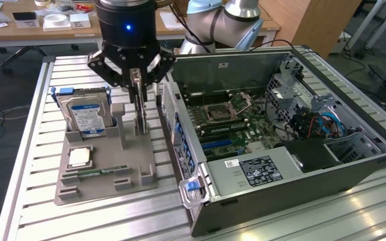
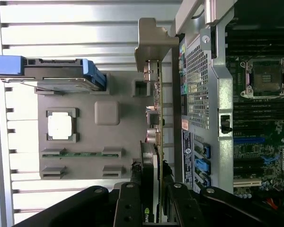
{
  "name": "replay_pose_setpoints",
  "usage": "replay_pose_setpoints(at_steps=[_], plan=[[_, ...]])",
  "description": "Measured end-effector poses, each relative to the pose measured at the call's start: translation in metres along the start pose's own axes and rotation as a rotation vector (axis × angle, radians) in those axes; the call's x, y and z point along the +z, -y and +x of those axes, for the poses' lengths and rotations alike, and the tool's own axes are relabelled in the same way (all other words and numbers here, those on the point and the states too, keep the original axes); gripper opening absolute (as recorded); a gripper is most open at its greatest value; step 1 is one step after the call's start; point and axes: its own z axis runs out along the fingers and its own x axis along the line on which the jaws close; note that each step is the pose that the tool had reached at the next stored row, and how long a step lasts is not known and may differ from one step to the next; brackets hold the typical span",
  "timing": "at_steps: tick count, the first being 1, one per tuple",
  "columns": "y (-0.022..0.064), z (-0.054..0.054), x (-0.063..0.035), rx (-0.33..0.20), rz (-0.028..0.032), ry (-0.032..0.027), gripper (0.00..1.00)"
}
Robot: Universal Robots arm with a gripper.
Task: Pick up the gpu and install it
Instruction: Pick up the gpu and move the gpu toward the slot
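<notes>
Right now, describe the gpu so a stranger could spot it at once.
At the exterior view's left of the computer case sits a grey holder. The gpu stands on edge nearest the case, under the tool, thinner than the blue-labelled hard drive.

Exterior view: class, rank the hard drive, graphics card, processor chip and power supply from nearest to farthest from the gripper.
1. Graphics card: clamped in the gripper, on edge in the grey holder.
2. Hard drive: upright, toward the exterior view's left.
3. Processor chip: flat on the holder's front.
4. Power supply: in the computer case, exterior view's right.
</notes>
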Motion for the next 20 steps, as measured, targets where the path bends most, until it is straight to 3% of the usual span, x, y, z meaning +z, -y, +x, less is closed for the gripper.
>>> replay_pose_setpoints(at_steps=[10, 20], plan=[[-0.0006, -0.001, -0.0177, 0.000, 0.0000, 0.0000, 0.27], [-0.0009, -0.001, -0.0266, 0.000, 0.0000, 0.0000, 0.27]])
